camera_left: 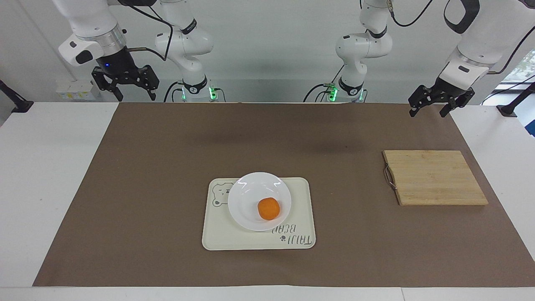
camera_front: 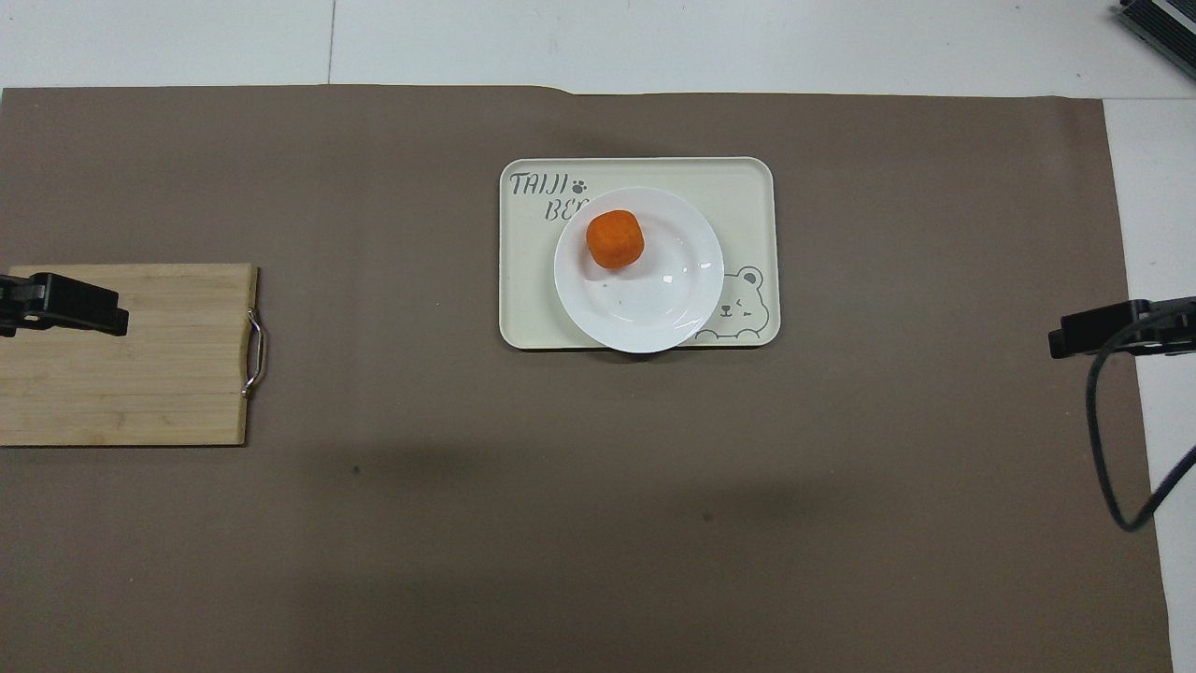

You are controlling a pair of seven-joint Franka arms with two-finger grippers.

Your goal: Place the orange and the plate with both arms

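Orange (camera_left: 268,208) sits off-centre on the plate (camera_left: 246,196), itself on the tray (camera_left: 301,209); left pincer (camera_left: 432,108) and right pincer (camera_left: 132,94) hang empty, fingers apart, well away. Nudging the plate could roll the fruit off

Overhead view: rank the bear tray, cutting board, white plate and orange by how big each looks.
1. Bear tray, largest.
2. Cutting board; the view's edge cuts it off, so it could really match the tray.
3. White plate, on the tray.
4. Orange, on the plate, smallest by far.
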